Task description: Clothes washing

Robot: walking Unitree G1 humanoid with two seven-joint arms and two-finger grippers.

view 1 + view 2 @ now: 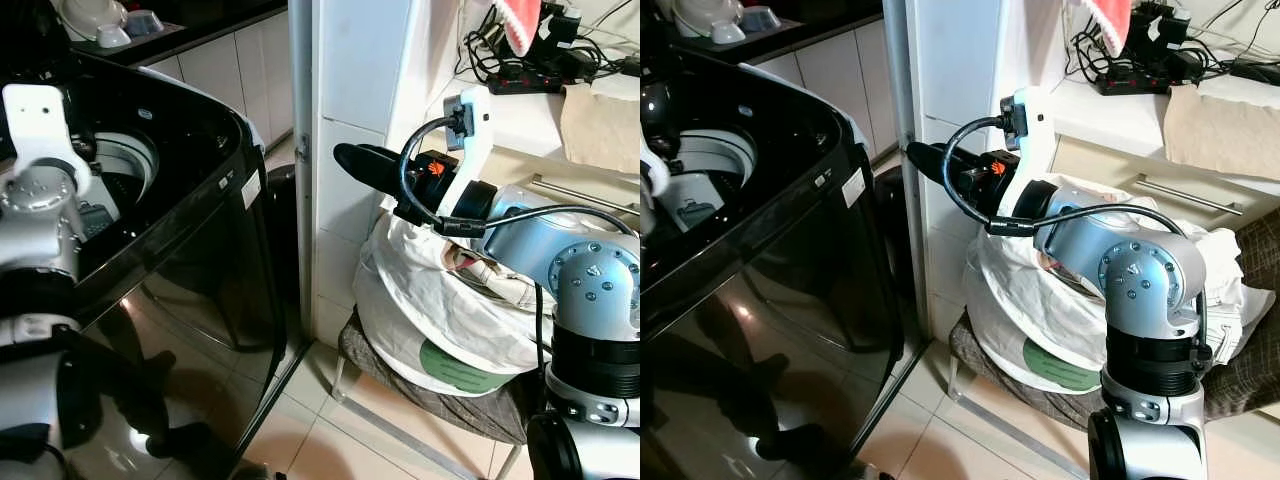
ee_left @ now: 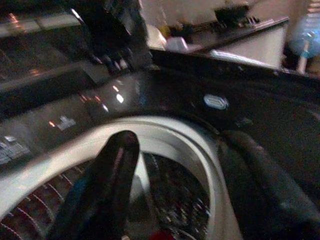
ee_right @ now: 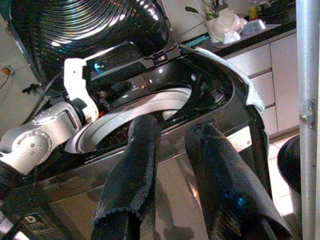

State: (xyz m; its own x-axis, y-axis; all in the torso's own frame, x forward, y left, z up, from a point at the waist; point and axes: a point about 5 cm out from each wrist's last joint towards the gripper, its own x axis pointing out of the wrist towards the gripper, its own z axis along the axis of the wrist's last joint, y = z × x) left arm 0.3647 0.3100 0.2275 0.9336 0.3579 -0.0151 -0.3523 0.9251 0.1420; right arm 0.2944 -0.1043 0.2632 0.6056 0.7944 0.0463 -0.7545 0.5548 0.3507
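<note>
Right gripper (image 3: 175, 175) empty facing washing machine (image 1: 190, 230).

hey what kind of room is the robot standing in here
Probably a home kitchen or utility corner used for laundry. A black top-loading washing machine stands open, a white bag of clothes sits on a stool beside it, and bowls rest on a dark counter above white cabinets.

washer label (image 1: 251, 188), txt prob. unreadable

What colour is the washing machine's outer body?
Glossy black washing machine, clearest in the left eye view.
</note>
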